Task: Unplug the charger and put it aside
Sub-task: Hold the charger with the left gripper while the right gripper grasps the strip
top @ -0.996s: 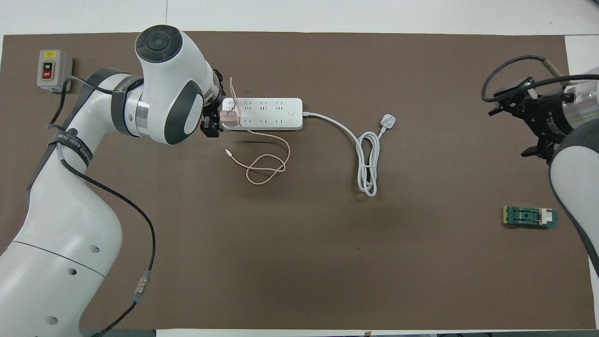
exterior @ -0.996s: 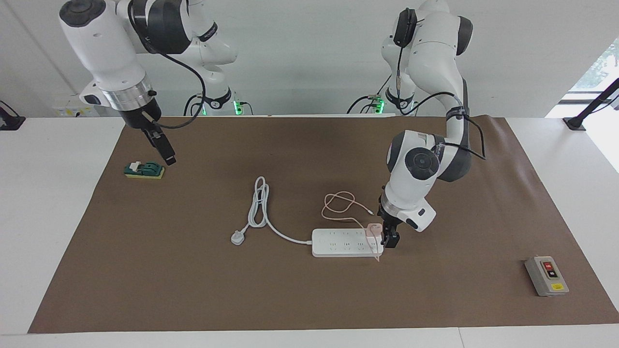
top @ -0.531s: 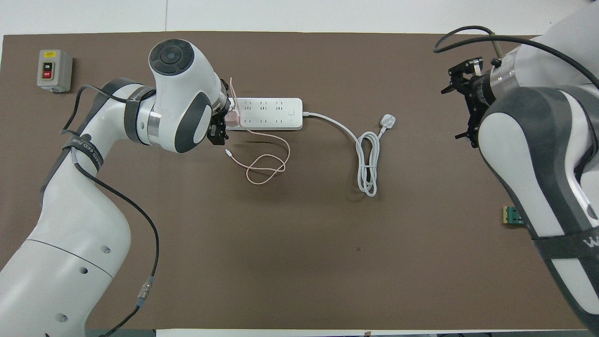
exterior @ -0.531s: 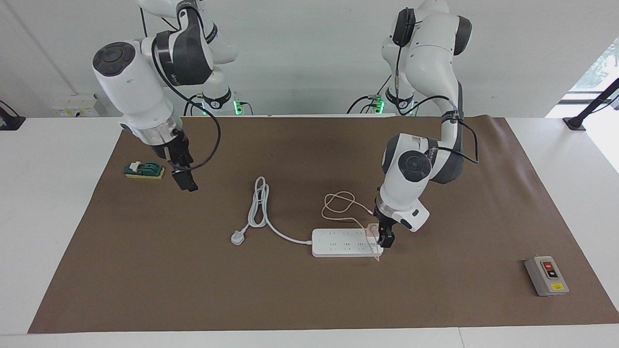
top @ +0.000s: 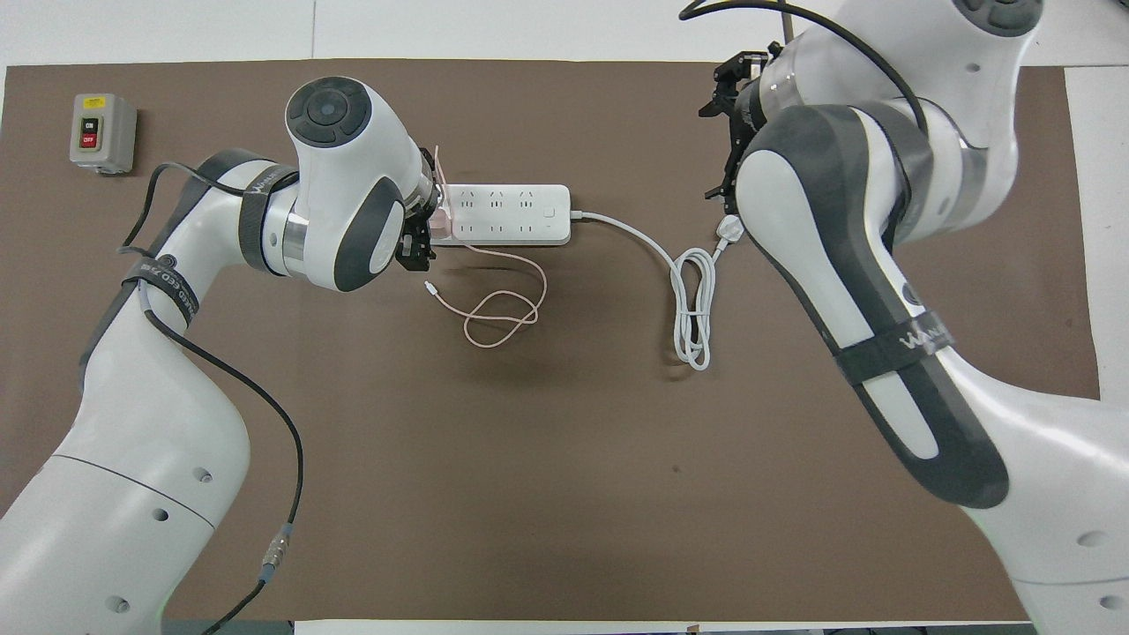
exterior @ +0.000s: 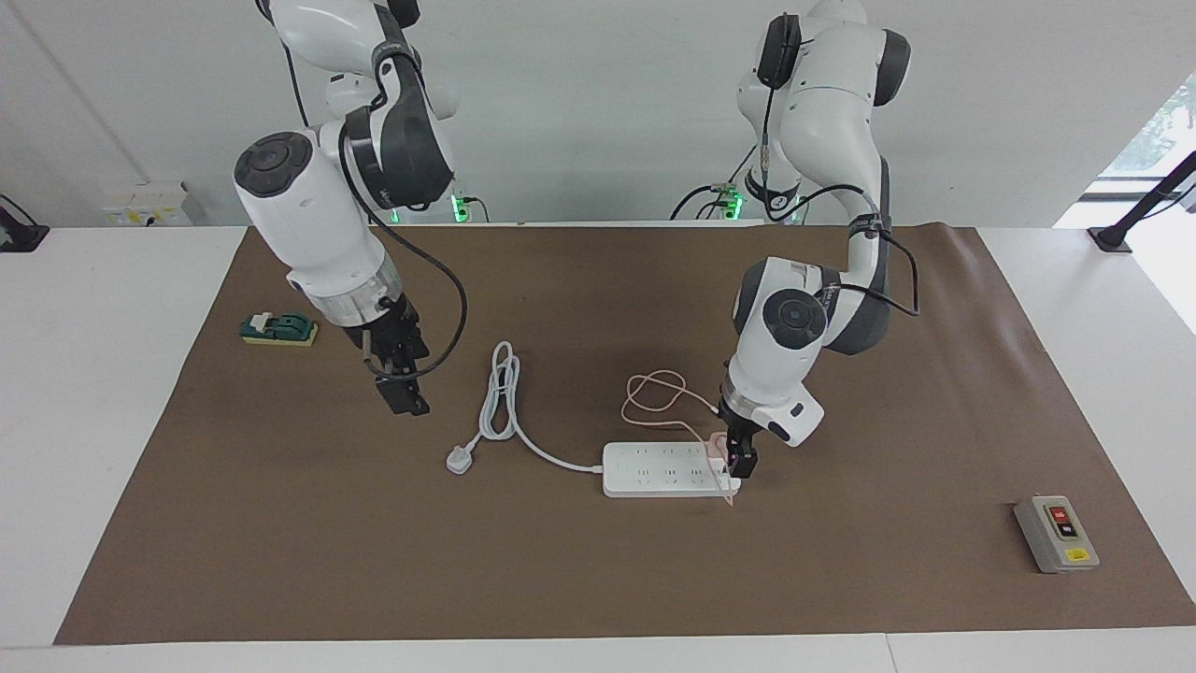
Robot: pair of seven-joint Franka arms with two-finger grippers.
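The grasping step is being carried out: the charger (exterior: 719, 441), plugged into the power strip (exterior: 668, 469) at its end toward the left arm, is being enclosed by the left hand (exterior: 738, 462) — whether it is clamped cannot be told. A straight upward pull is being called for next, likely with the strip held down. The right hand (exterior: 404, 396), fingers open, is hanging over the counter (exterior: 280, 523).

White room, white table, brown mat

A plain white wall (exterior: 598, 103) runs along the robots' end of the white table (exterior: 93, 393), which is mostly covered by a brown mat (exterior: 598, 561). A window (exterior: 1159, 140) at the left arm's end lets in bright daylight and shows green foliage. Black clamp mounts (exterior: 1117, 234) sit at the table's corners.
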